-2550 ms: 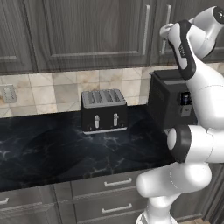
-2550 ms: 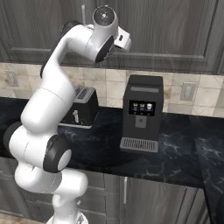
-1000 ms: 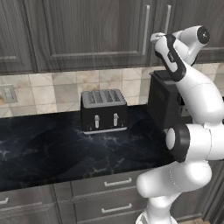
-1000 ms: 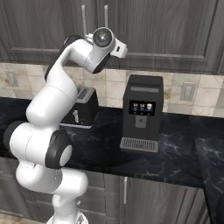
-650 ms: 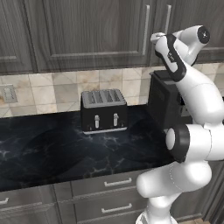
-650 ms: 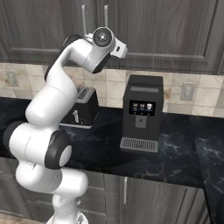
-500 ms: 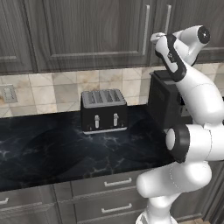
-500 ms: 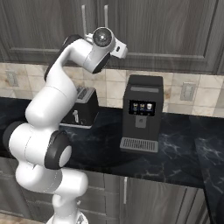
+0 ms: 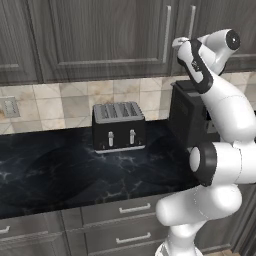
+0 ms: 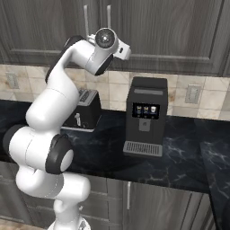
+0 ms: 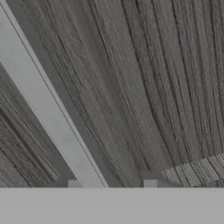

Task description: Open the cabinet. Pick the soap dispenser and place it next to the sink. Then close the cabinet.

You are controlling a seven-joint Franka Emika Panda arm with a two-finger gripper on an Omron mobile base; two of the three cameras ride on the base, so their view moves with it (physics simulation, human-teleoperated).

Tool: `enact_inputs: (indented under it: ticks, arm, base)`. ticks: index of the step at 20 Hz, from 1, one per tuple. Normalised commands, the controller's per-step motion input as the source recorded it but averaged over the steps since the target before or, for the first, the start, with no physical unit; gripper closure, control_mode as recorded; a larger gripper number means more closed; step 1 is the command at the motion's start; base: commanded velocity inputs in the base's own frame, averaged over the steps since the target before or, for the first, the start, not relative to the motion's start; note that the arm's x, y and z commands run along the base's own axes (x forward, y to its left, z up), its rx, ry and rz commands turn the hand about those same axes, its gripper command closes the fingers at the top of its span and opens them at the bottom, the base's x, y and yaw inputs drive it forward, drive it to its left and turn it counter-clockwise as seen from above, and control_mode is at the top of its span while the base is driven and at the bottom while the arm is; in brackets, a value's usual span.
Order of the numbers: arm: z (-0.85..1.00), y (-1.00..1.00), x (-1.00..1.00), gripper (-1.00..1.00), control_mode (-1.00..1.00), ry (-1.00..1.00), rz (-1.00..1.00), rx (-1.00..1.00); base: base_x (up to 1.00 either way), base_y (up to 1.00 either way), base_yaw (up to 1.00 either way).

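Note:
The cabinet (image 9: 100,40) (image 10: 170,27) hangs above the counter with both doors closed and two long silver bar handles (image 9: 167,25) (image 10: 108,18) meeting at the middle. My gripper (image 9: 177,43) (image 10: 126,51) is raised against the doors at the handles' lower ends. In the hand view, one handle (image 11: 43,109) runs slantwise down between my gripper's (image 11: 111,183) tips. It lies by one fingertip (image 11: 74,183), and wood grain shows in the gap before the other fingertip (image 11: 149,180). The soap dispenser is hidden and the sink is out of view.
A black toaster (image 9: 118,126) (image 10: 85,114) stands on the dark marble counter (image 9: 75,175) against the tiled wall. A black coffee machine (image 10: 146,117) (image 9: 187,117) stands to its right, just below my arm. Drawers with short horizontal handles (image 9: 134,208) run under the counter.
Since the earliest frames the arm has swung its hand in and down to the cabinet handles. Over the last second it has stayed in place.

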Motion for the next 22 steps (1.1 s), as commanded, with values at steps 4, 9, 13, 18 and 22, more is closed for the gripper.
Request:
enact_inputs:
  ticks: [4, 9, 13, 18, 22]
  arm:
    - [0.00, 0.00, 0.00, 1.00, -1.00, 0.00, 0.00, 0.00]
    - [-0.01, 0.00, 0.00, 1.00, -1.00, 0.00, 0.00, 0.00]
    - [-0.01, -0.39, 0.00, 1.00, -1.00, 0.00, 0.00, 0.00]
    - [0.00, -0.58, 0.00, 1.00, -1.00, 0.00, 0.00, 0.00]
    - [0.00, -0.62, -0.04, 1.00, -1.00, 0.00, 0.00, 0.00]
  base:
    - [0.00, 0.00, 0.00]
    - [0.00, 0.00, 0.00]
    - [0.00, 0.00, 0.00]
    - [0.00, 0.00, 0.00]
    - [0.00, 0.00, 0.00]
